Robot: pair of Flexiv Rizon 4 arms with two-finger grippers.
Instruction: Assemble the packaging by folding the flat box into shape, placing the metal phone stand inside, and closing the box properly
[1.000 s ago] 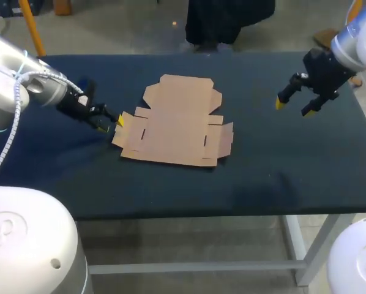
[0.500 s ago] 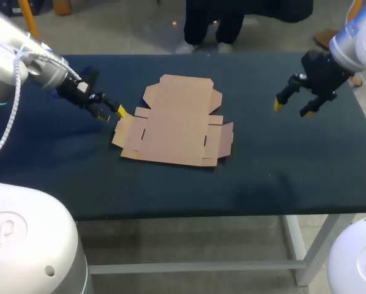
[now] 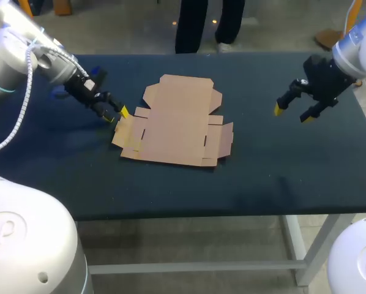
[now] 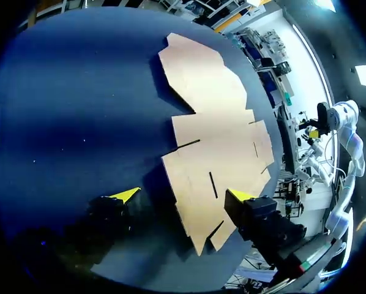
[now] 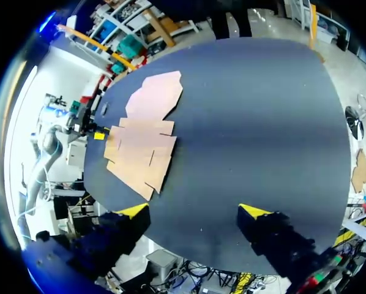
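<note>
unfolded flat box [image 3: 177, 125] on worktop [image 3: 275, 171]; left gripper [image 3: 117, 115] released at its 9 o'clock edge; right gripper [image 3: 291, 114] released, 3 o'clock, well apart.

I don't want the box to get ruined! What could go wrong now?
The left gripper is open at the flat box's edge, and nothing pins it down, so a nudge might slide it over the table instead of folding a flap. The right gripper hangs far off, too far to steady it. No phone stand shows anywhere.
</note>
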